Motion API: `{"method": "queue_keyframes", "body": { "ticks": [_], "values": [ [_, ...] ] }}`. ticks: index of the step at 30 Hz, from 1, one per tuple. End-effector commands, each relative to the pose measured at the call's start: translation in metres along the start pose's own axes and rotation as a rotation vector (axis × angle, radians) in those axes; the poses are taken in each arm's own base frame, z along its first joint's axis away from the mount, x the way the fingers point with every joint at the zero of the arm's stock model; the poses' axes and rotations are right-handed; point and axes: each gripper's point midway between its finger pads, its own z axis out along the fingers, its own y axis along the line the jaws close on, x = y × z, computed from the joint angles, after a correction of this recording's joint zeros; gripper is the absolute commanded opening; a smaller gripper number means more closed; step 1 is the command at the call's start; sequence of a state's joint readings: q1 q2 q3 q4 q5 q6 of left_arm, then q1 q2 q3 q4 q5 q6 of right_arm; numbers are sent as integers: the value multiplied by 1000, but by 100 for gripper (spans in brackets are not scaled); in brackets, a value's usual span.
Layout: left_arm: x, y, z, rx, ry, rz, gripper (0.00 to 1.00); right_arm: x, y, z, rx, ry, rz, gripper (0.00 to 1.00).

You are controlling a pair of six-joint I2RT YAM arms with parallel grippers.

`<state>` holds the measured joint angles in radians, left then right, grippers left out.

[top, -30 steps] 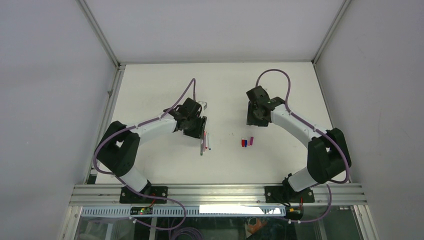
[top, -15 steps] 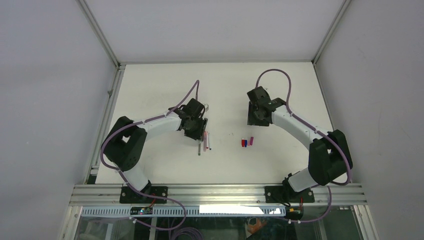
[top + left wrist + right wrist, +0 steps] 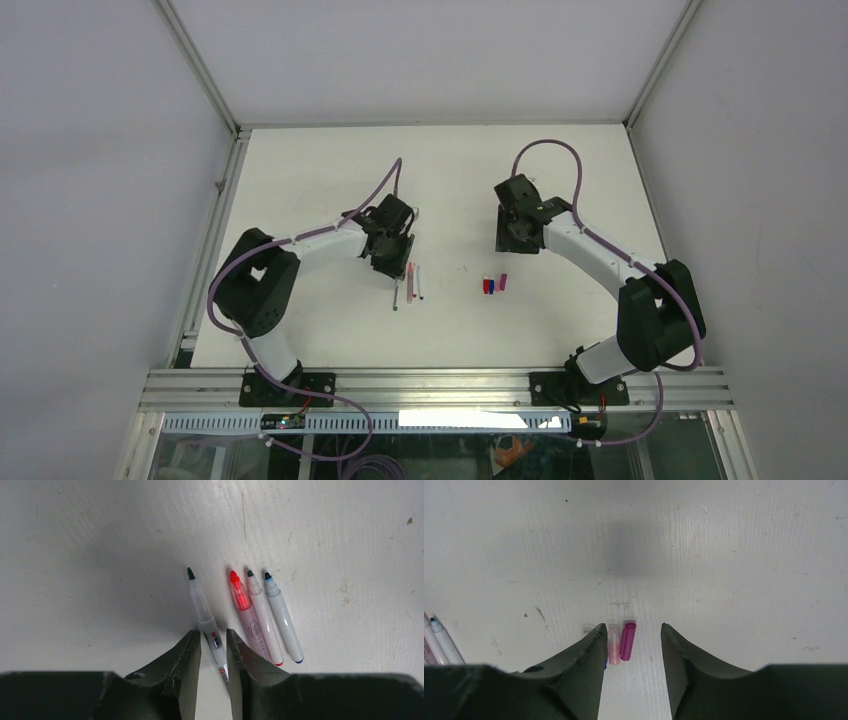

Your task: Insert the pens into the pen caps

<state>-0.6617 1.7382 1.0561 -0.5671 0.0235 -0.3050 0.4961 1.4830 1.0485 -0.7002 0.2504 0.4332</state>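
Several pens lie uncapped side by side on the white table. A clear-barrelled pen with a dark tip lies slantwise between the fingers of my left gripper; the jaws stand narrowly apart around it, low at the table. Right of it lie a pink pen, a white pen and a blue-ended white pen. My right gripper hovers open over the pen caps: a magenta cap and a pale pink cap show between its fingers. From above, red, blue and magenta caps form a small cluster.
The pens and the caps lie near mid-table, a short way apart, with the left gripper and right gripper just behind them. White enclosure walls and an aluminium frame border the table.
The left wrist has dropped, and its jaws have narrowed round the dark-tipped pen. The right arm has stayed still.
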Motion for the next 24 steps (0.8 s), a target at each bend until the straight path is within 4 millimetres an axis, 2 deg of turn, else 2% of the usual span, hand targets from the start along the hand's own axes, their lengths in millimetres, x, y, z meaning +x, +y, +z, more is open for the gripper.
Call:
{"method": "queue_keyframes", "body": {
  "ticks": [1,7,10,13,15,18,21,24],
  "values": [
    [13,4,15,-50,58,-21,26,-13,-1,-9,-5,-65,-5,47],
    [27,17,28,-116,103,-30,23,-13,-2,-9,-1,-64,-11,47],
    [36,24,34,-152,135,-29,14,-14,-2,-9,1,-65,-14,47],
    [44,28,39,-170,156,-34,0,-14,-3,-9,4,-66,-18,47],
    [45,30,39,-177,155,-29,0,-15,-3,-9,5,-68,-19,47],
    [35,30,31,-176,113,-16,0,-19,0,-10,-7,-82,-16,47],
    [10,27,12,-160,13,-1,0,-25,16,-14,-98,-111,-18,48],
    [-22,23,-7,-126,-118,21,0,-28,58,-28,-373,-142,-35,53]
  ]
}}
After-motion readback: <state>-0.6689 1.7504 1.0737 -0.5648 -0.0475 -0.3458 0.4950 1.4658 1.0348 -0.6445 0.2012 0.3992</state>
